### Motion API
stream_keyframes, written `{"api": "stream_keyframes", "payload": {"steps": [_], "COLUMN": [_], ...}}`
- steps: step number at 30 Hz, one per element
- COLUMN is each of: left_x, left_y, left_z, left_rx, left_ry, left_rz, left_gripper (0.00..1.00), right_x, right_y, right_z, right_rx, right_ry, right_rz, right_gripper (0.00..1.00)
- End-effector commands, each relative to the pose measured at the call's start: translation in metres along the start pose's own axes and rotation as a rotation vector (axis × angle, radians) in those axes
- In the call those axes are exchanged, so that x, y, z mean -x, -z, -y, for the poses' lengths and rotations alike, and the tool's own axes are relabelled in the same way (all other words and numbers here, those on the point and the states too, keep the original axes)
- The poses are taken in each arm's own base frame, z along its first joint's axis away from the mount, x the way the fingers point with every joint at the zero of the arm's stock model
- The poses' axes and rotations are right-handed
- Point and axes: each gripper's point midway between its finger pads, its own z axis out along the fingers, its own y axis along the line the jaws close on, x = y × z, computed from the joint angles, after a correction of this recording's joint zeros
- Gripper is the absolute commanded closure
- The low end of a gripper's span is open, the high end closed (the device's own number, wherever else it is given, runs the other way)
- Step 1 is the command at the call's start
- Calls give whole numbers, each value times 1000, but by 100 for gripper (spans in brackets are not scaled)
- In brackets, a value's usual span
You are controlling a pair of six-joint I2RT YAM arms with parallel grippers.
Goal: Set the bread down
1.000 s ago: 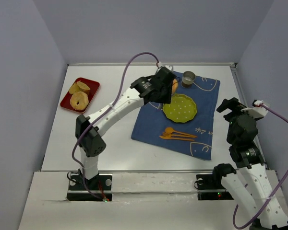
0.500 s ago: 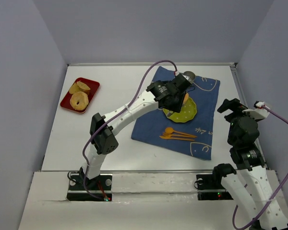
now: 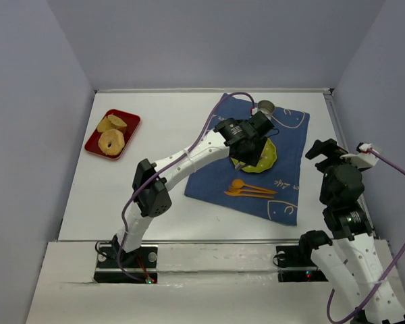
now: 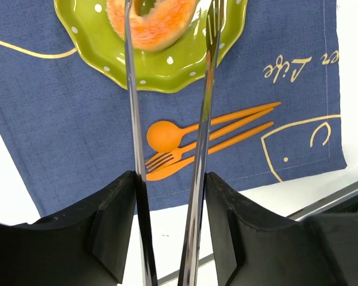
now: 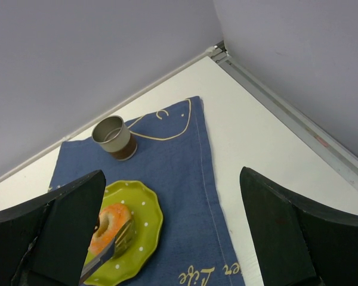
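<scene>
The orange-golden ring-shaped bread (image 4: 158, 27) lies on the green dotted plate (image 4: 167, 65), between the two tips of metal tongs (image 4: 203, 119). My left gripper (image 4: 170, 179) is half open around the tongs' arms and hovers over the plate (image 3: 268, 156) in the top view, hiding the bread there. The right wrist view shows the bread (image 5: 110, 226) resting on the plate (image 5: 146, 220) with a tong tip (image 5: 104, 256) against it. My right gripper (image 5: 173, 196) is open and empty, raised at the table's right side (image 3: 327, 152).
The plate sits on a blue cloth (image 3: 216, 175). A metal cup (image 5: 114, 137) stands on the cloth behind the plate. An orange spoon and fork (image 4: 191, 143) lie in front of it. A red tray (image 3: 131, 119) with paler breads is at far left.
My left arm has moved a little to the right and down over the green plate, bringing the tongs and bread down onto it. The right arm has stayed still.
</scene>
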Motion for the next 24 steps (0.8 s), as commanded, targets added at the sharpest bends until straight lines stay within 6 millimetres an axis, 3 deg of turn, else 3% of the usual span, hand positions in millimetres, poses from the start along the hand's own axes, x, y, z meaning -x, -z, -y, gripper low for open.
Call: {"api": "stream_keyframes", "payload": {"steps": [1, 8, 19, 22, 24], "left_x": [18, 26, 53, 62, 73], "left_y": [32, 46, 87, 99, 110], "left_z": [5, 3, -4, -16, -34], "left_rx": [-39, -39, -32, 12, 64], "left_ry": [-15, -3, 23, 54, 95], "left_rz": [73, 111, 241, 290, 344], "left_gripper": [42, 43, 47, 47, 49], "right_x": [10, 8, 8, 9, 10], "right_y": [0, -1, -1, -1, 0], "right_z": [-6, -6, -7, -7, -7], "right_rx": [18, 21, 21, 23, 25], "right_ry": [-42, -37, -29, -34, -36], "right_rz": [40, 35, 33, 36, 39], "right_gripper": [0, 0, 0, 0, 0]}}
